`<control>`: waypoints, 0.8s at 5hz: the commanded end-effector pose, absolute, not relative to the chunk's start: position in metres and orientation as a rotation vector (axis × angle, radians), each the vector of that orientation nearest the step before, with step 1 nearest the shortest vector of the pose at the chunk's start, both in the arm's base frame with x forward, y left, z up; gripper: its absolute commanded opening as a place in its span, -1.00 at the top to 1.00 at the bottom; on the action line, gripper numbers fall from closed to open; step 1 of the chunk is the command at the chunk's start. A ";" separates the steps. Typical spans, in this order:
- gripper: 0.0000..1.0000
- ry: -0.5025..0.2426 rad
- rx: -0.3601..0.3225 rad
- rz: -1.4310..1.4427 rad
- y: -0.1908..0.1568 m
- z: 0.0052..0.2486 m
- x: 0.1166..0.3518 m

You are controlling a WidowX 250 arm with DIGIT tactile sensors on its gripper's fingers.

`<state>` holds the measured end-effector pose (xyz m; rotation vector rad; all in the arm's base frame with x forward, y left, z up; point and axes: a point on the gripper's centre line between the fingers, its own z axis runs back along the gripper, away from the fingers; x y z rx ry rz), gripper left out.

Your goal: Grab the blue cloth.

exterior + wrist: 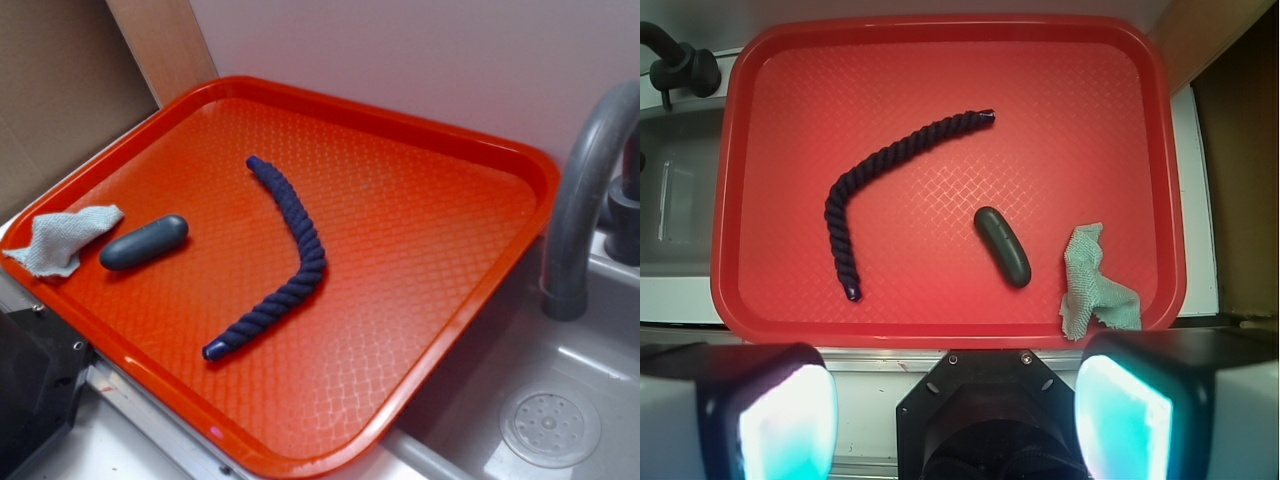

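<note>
The blue cloth (62,240) is a small pale grey-blue rag lying crumpled on the left corner of the red tray (420,150), partly over the rim. In the wrist view the blue cloth (1095,285) sits at the tray's lower right. My gripper (955,415) hangs high above the tray's near edge, open, with nothing between its two pads. It does not show in the exterior view. A dark grey capsule (144,242) lies just right of the cloth. A navy twisted rope (285,265) curves across the tray's middle.
A grey faucet (585,190) and a sink with a drain (550,425) stand to the tray's right. A wooden panel (160,45) and a white wall rise behind. The robot's black base (985,410) sits below the tray (940,330) in the wrist view.
</note>
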<state>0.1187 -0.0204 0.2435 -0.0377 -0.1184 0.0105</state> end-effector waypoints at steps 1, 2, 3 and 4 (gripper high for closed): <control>-1.00 -0.118 -0.038 0.010 -0.020 0.244 0.119; -1.00 -0.090 0.027 -0.003 0.013 0.194 0.134; -1.00 -0.082 0.045 0.049 0.052 0.154 0.139; -1.00 -0.068 0.056 0.061 0.075 0.114 0.141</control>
